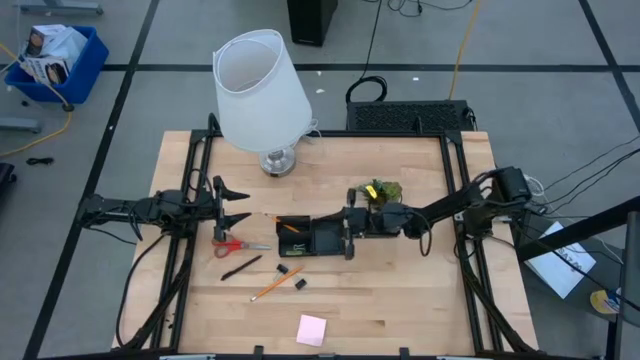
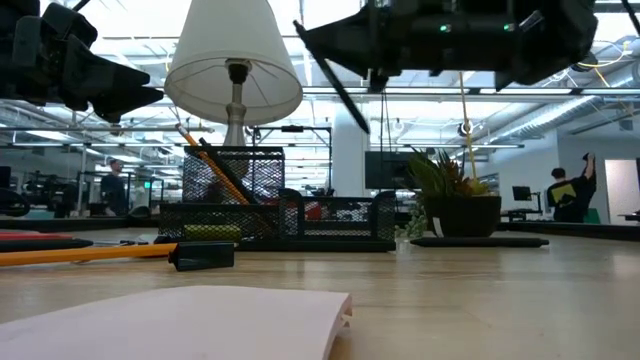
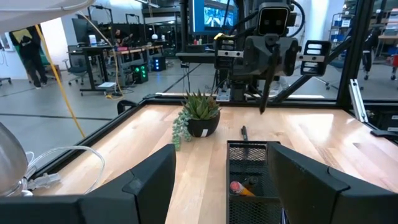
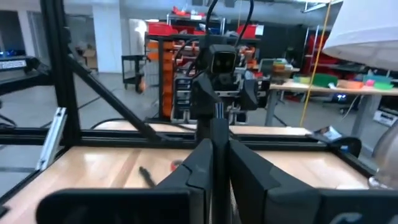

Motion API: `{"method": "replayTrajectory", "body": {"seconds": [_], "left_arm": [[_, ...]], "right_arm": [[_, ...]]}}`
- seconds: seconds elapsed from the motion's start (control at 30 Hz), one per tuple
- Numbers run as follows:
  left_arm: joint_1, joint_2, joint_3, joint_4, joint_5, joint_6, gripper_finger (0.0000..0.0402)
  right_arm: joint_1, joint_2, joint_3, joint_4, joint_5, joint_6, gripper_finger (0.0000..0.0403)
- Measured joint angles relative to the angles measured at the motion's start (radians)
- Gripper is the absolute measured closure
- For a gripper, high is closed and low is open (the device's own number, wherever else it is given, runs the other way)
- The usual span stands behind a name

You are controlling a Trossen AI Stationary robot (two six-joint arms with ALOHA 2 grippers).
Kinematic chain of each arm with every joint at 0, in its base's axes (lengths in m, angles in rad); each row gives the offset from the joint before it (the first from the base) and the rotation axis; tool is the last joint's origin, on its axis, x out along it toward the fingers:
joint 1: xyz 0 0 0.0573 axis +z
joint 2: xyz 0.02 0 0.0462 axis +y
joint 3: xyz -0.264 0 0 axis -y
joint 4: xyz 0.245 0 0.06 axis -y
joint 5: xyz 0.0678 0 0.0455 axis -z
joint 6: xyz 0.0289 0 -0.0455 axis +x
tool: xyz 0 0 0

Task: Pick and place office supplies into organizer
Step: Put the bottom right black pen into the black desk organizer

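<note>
The organizer [image 1: 283, 241], a black mesh tray, stands mid-table with orange-yellow pencils [image 2: 215, 170] leaning in its tall cup. My right gripper [image 1: 335, 235] reaches in level from the table's right. It hovers over the organizer, shut on a thin black pen [image 2: 345, 95]. Near the left edge my left gripper [image 1: 244, 204] stands open and level, touching nothing. Red-handled scissors [image 1: 235, 244], another black pen [image 1: 240, 268], a pencil [image 1: 268, 288], two small black bits [image 1: 291, 277] and a pink sticky-note pad [image 1: 311, 329] lie flat on the wood. My right gripper pinches the pen near its upper end [image 2: 322, 58] between its two fingers. The fingers come level from the table's right and lie across the pen. The pen hangs slanting below them [image 3: 264, 96], lifted clear above the organizer.
A big white lamp [image 1: 258, 90] stands at the far left of the table. A small green plant [image 1: 383, 192] in a dark pot sits just beyond my right arm. Bare wood lies near the right and front edges. People move in the room behind.
</note>
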Motion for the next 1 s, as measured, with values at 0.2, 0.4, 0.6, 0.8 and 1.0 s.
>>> {"method": "replayTrajectory", "body": {"seconds": [0.2, 0.4, 0.6, 0.8, 1.0], "left_arm": [[0.000, 0.000, 0.000, 0.000, 0.000, 0.000, 0.0146], [0.000, 0.000, 0.000, 0.000, 0.000, 0.000, 0.0146], [0.000, 0.000, 0.000, 0.000, 0.000, 0.000, 0.0146], [0.000, 0.000, 0.000, 0.000, 0.000, 0.000, 0.0146], [0.000, 0.000, 0.000, 0.000, 0.000, 0.000, 0.0146]], "right_arm": [[-0.011, 0.096, 0.130, 0.001, -0.074, -0.067, 0.0371], [-0.020, 0.184, 0.250, -0.034, -0.102, -0.125, 0.0365], [-0.038, 0.237, 0.324, -0.037, -0.104, -0.143, 0.0370], [-0.072, 0.268, 0.368, -0.028, -0.155, -0.139, 0.0369], [-0.111, 0.284, 0.384, -0.044, -0.194, -0.109, 0.0368]]}}
